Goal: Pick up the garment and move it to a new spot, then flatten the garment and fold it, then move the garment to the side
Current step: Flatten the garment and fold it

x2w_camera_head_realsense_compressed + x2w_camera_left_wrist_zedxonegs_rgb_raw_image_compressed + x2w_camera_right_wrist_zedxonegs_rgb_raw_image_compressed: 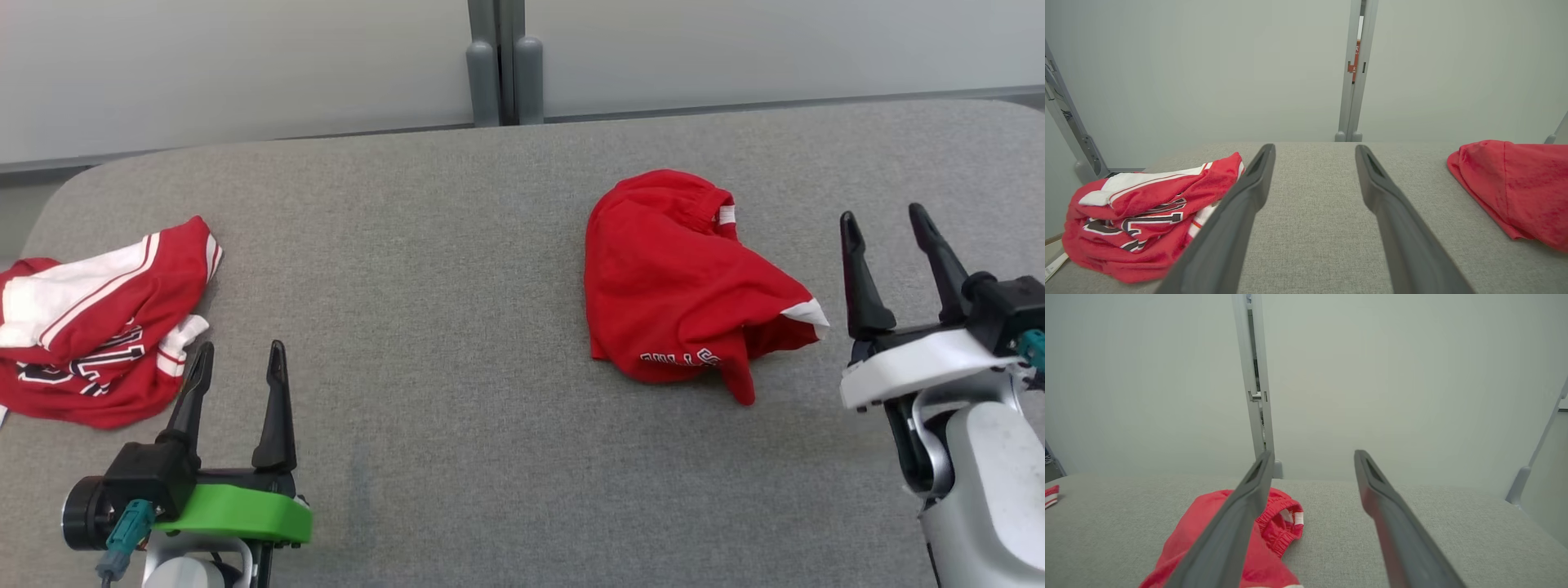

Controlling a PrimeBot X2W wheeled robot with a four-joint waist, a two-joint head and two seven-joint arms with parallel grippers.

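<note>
left gripper [241, 349]: wide open, holds nothing | right gripper [883, 215]: wide open, holds nothing | red garment [686, 278]: in a heap on the grey table [457, 245], near the right gripper | red and white shirt [98, 327]: bunched up by the left gripper

Even, soft, bright indoor light, faint shadows, no glare; wide-angle bending at wrist-view edges

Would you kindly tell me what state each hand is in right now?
Left hand: open, holding nothing.
Right hand: open, holding nothing.
</note>
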